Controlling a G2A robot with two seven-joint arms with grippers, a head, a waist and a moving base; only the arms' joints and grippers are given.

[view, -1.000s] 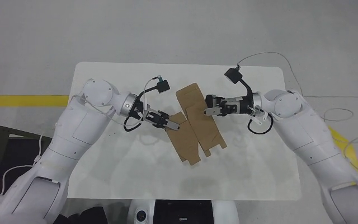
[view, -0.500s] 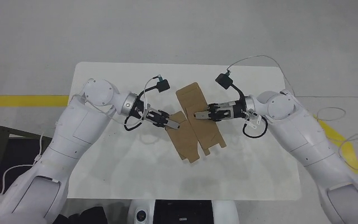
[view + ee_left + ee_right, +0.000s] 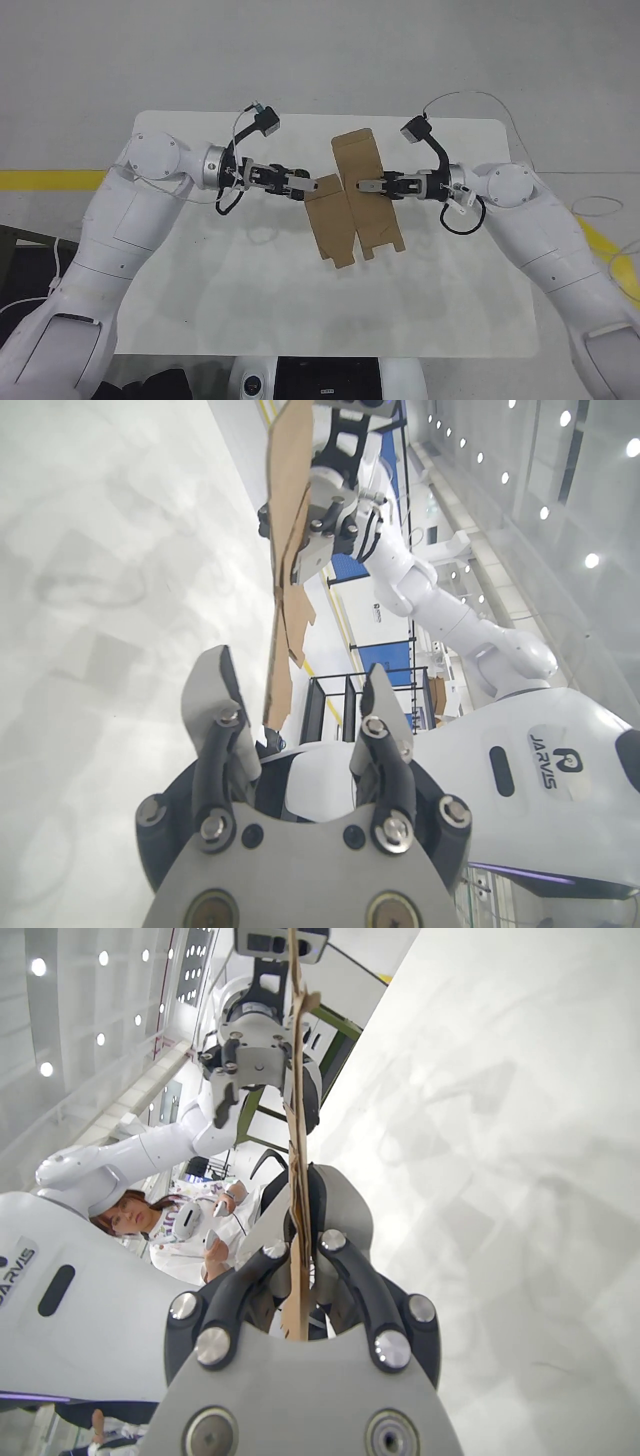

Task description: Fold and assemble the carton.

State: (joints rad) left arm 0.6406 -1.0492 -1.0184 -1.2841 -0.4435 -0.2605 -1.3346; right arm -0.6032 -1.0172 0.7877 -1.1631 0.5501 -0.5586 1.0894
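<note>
Your right gripper (image 3: 302,1198) has its jaws clamped on the flat brown cardboard carton (image 3: 345,215); your left gripper (image 3: 297,665), jaws apart, straddles the carton's opposite edge.

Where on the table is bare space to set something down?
The wide strip of table between the carton and the near edge is bare. A narrower strip runs along the far edge. The middle is crowded: the left gripper and right gripper meet at the carton.

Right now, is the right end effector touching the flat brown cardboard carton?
Touching. The right wrist view shows the right end effector clamped shut on the carton.
</note>
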